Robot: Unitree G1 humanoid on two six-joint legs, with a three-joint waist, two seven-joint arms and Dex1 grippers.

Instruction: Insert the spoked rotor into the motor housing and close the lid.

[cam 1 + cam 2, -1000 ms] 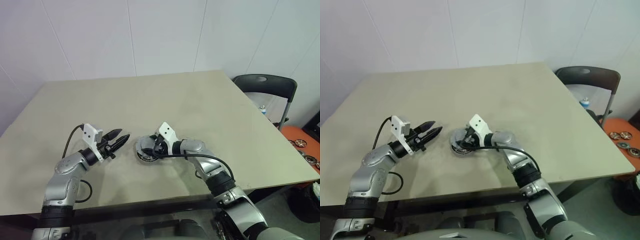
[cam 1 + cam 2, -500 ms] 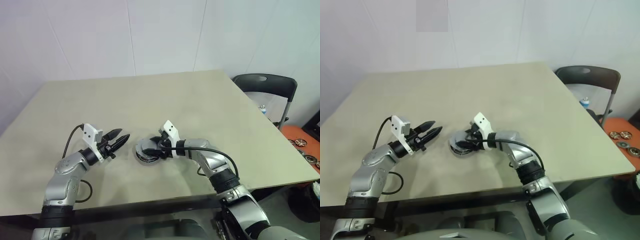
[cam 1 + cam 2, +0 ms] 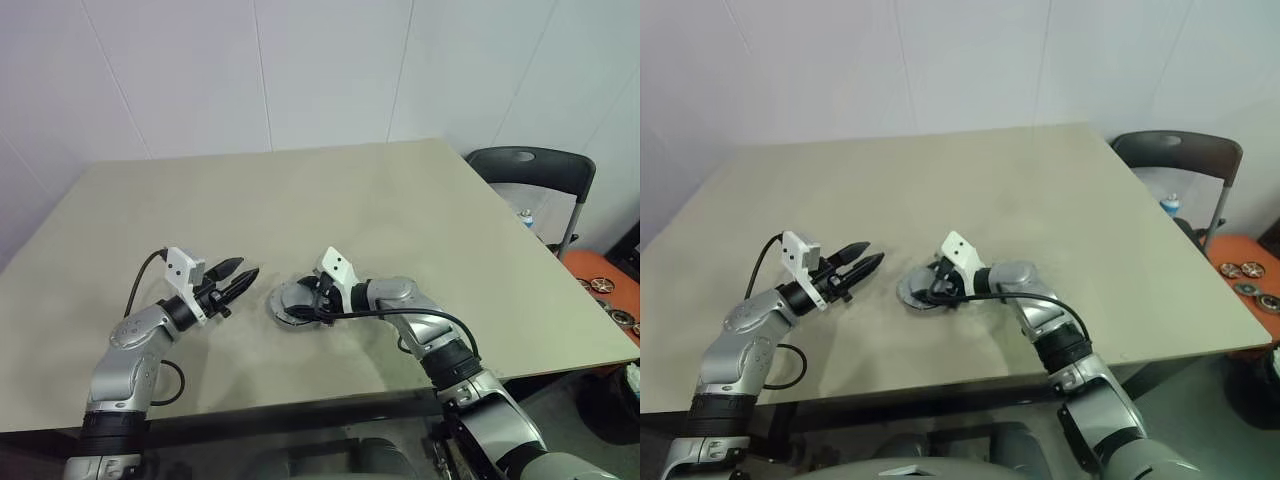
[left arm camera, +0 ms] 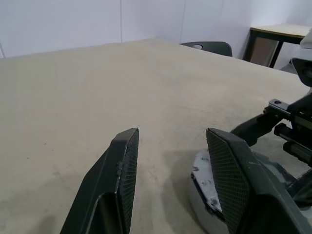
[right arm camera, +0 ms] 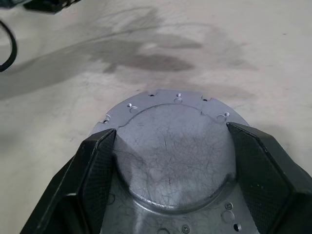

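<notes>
Near the front middle of the beige table (image 3: 420,200) lies a round, scratched grey metal lid (image 5: 173,151) with small screw holes around its flange, lying flat on the assembly beneath it. The right gripper (image 3: 305,300) reaches over it from the right, its two black fingers (image 5: 95,170) spread wide on either side of the raised dome of the lid, apparently touching its sides. Just to the left, the left gripper (image 3: 240,275) hovers apart from the lid, jaws parted and empty. A black folding chair (image 3: 530,175) stands beyond the table's right edge.
</notes>
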